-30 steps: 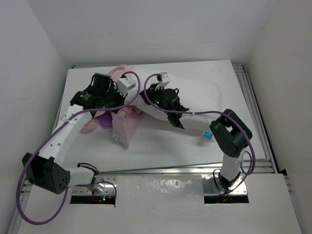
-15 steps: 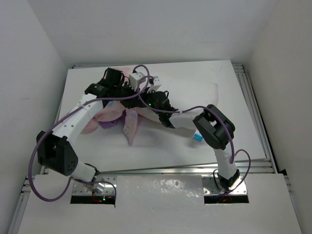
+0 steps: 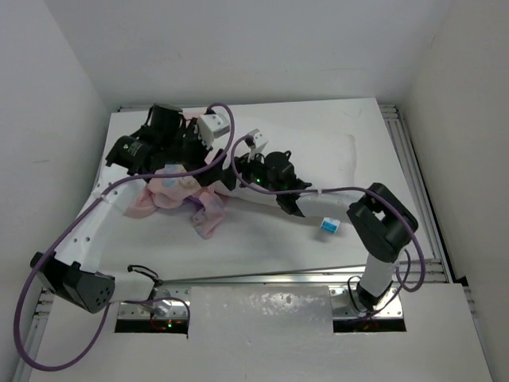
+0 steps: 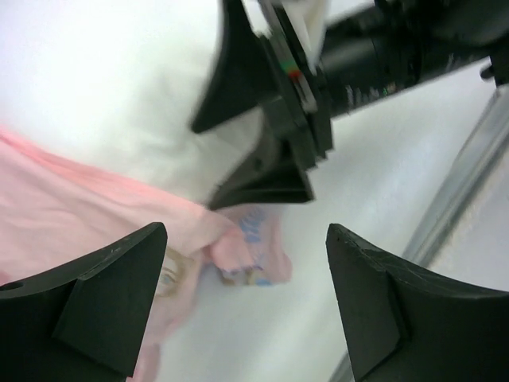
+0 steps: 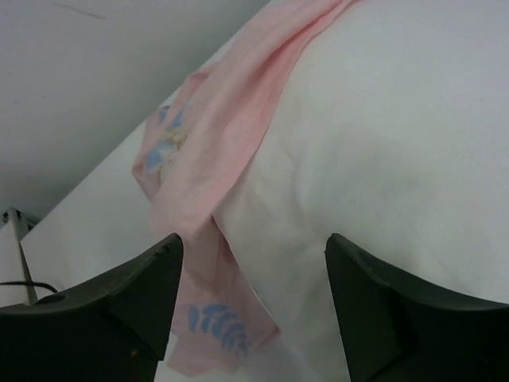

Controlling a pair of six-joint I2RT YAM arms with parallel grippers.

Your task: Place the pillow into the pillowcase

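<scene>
Left gripper (image 4: 245,255): jaws had sprung wide apart since a second before, holding nothing.
Right gripper (image 5: 253,253): likewise opened, empty.
Pillowcase (image 3: 181,192): let go, slumped in a pink heap at the pillow's left end.
Pillow (image 3: 322,155): lay across the table (image 3: 262,243).

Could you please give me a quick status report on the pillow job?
Open and empty: left gripper, right gripper. Most of the pillow bare, pillowcase bunched at one end. In the way: right arm across the pillow.

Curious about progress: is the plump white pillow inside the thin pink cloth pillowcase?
Mostly out: white pillow lies bare, pink pillowcase crumpled by one end.
</scene>
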